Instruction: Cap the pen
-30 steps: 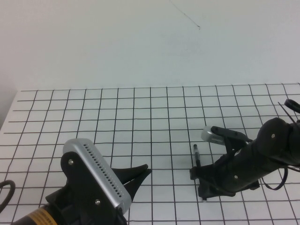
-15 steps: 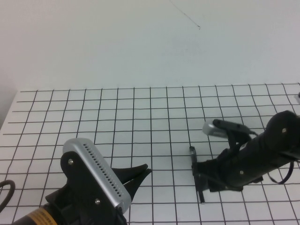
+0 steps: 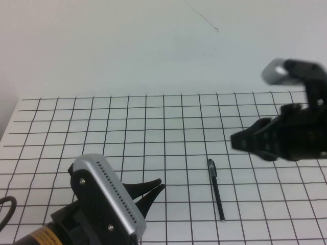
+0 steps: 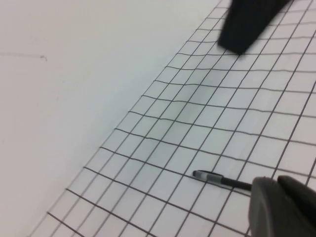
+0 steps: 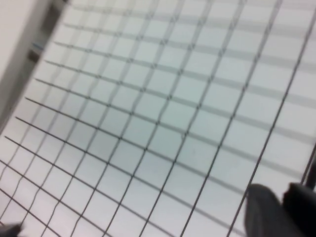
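A: Leftmost, what is seen?

B: Low at the near edge of the high view, the left gripper (image 3: 153, 190) is parked above the grid mat (image 3: 102, 132). Its dark fingers are pressed together on nothing, their tips pointed toward the pen.

A: And where is the pen placed?

B: The pen (image 3: 215, 188) lies flat on the mat, right of the left gripper and apart from it, its length running away from the robot. A thicker dark end is seen at the far end, so it appears that the cap is already fitted. From the left wrist the pen (image 4: 219, 180) is seen partly hidden behind that gripper's finger.

A: How is it expected to handle?

B: It is judged to be light, stiff and smooth, likely to roll or skid if nudged sideways. A hold across the middle of the barrel would be advised, with the fingers square to its length.

A: Further right?

B: The right gripper (image 3: 236, 141) is held in the air, beyond the pen and to its right, clear of it. Its fingers are closed and nothing is carried.

A: Can any writing be read?

B: No brand, label or lettering can be made out anywhere.
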Controlling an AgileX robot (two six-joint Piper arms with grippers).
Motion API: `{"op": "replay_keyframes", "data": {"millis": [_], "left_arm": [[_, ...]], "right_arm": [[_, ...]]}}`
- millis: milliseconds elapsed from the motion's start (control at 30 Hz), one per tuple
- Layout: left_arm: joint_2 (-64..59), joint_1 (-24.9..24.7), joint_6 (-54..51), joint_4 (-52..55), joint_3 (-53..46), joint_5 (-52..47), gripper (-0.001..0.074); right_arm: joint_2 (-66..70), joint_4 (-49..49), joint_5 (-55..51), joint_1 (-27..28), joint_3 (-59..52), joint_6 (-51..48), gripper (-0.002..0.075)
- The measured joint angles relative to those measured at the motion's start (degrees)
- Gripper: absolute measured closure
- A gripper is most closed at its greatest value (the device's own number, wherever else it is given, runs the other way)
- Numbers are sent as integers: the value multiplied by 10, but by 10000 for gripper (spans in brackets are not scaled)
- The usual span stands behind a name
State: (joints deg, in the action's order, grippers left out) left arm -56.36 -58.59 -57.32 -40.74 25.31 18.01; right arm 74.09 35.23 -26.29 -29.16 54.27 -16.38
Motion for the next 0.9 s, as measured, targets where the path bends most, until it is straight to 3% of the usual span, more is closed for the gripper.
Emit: {"op": "replay_keyframes", "data": {"millis": [333, 600, 900], "left_arm": [[63, 0, -92, -62, 0, -17, 736], [116, 0, -310, -235, 0, 16, 736], [183, 0, -450, -369, 0, 62, 736]], "right_arm": [[-147, -162, -19, 0, 0, -10, 726], [-221, -308, -67, 0, 0, 24, 726], [-277, -477, -67, 0, -17, 118, 726]]}}
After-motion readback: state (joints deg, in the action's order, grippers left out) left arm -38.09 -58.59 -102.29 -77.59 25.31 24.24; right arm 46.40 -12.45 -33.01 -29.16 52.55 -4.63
